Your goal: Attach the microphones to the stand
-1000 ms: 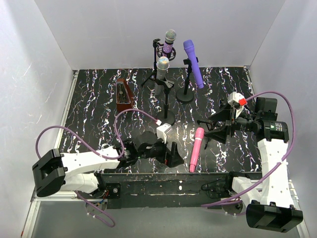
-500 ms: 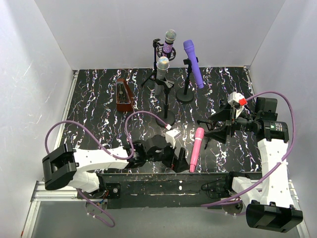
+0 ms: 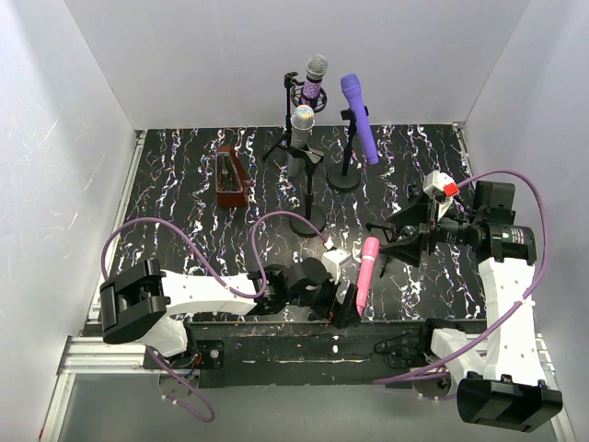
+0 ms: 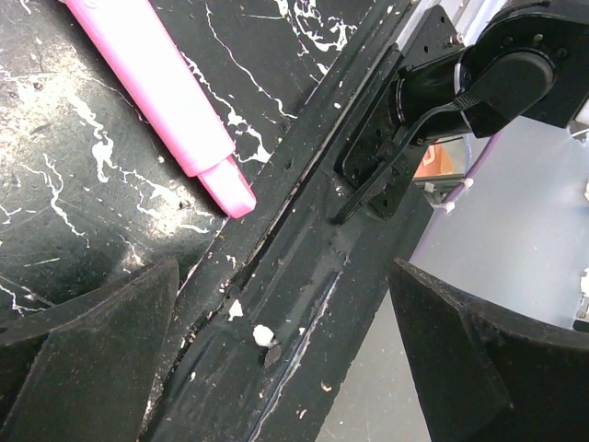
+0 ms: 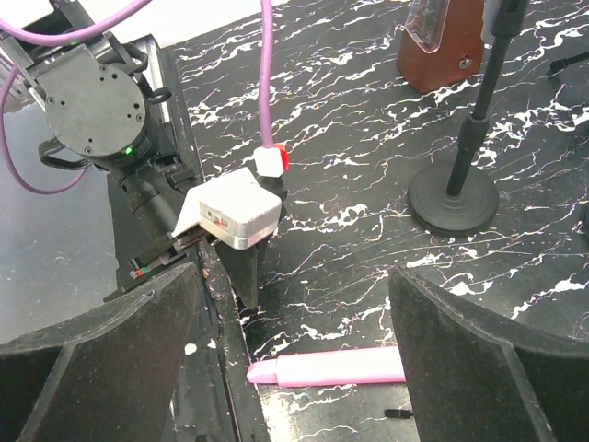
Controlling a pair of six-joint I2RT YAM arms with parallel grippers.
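left end effector (image 3: 339, 308), wide apart, hangs by the pink mic (image 3: 364, 276)'s six o'clock tip; pinching there may flick it off the desk (image 3: 184, 184). right end effector (image 3: 385, 241) apart too.

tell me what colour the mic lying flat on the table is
The mic is pink, clearest in the left wrist view.

We read this as a robotics lab test cell: white walls (image 3: 74, 138) box in a black marbled table (image 3: 175, 184) on 3 sides. A left arm (image 3: 202, 290) & right arm (image 3: 504, 285) w/ purple cables (image 5: 267, 74) sit on a black plate (image 3: 276, 336) at its near edge.
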